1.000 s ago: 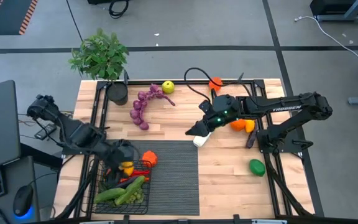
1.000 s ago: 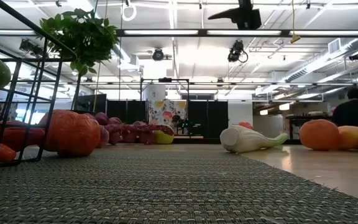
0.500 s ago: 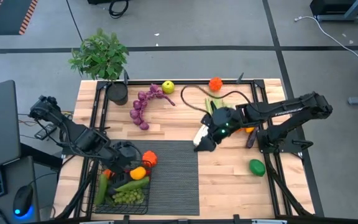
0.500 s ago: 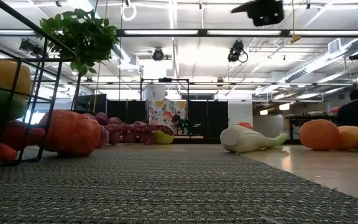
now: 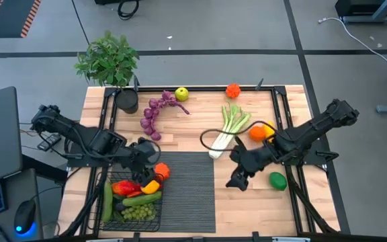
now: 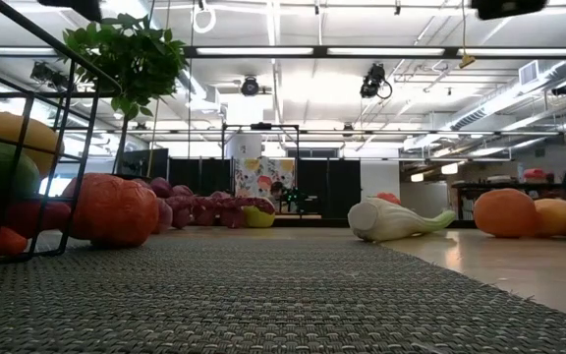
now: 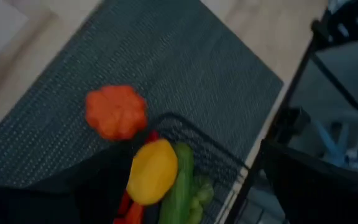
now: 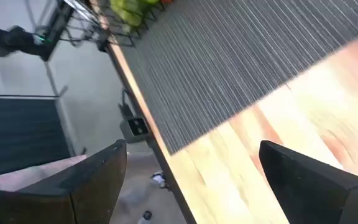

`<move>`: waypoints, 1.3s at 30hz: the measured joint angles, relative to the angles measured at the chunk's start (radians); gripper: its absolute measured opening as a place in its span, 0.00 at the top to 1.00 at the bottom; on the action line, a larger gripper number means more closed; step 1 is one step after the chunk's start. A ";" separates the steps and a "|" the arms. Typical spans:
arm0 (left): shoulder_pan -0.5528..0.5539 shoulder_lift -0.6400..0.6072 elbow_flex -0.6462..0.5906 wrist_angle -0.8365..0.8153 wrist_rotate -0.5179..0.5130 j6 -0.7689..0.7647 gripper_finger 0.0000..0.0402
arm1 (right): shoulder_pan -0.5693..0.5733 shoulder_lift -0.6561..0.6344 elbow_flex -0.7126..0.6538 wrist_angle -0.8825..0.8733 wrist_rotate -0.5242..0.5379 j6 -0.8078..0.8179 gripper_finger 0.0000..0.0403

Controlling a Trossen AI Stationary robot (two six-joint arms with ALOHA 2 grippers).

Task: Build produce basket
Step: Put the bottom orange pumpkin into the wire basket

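The black wire basket stands at the near left on the mat and holds a cucumber, a red pepper, a yellow pepper and green grapes. An orange ribbed fruit lies on the mat beside the basket's far right corner. My left gripper hangs open above that corner, with nothing between its fingers. My right gripper hangs open over the bare wood right of the mat, near a green fruit. A leek lies further back.
Purple grapes, a yellow-green apple and an orange lie along the far side. An orange and a yellow fruit rest right of the leek. A potted plant stands at the far left corner. The ribbed mat covers the near middle.
My left gripper has let go of the yellow pepper, which now lies in the basket, and has drawn back toward the far edge. My right gripper has swung from above the leek toward the near edge, over the wood right of the mat, still open.
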 joint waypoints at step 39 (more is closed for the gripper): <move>0.353 0.355 0.001 -0.096 0.325 -0.013 0.16 | 0.358 0.000 0.000 -0.135 0.267 0.430 0.09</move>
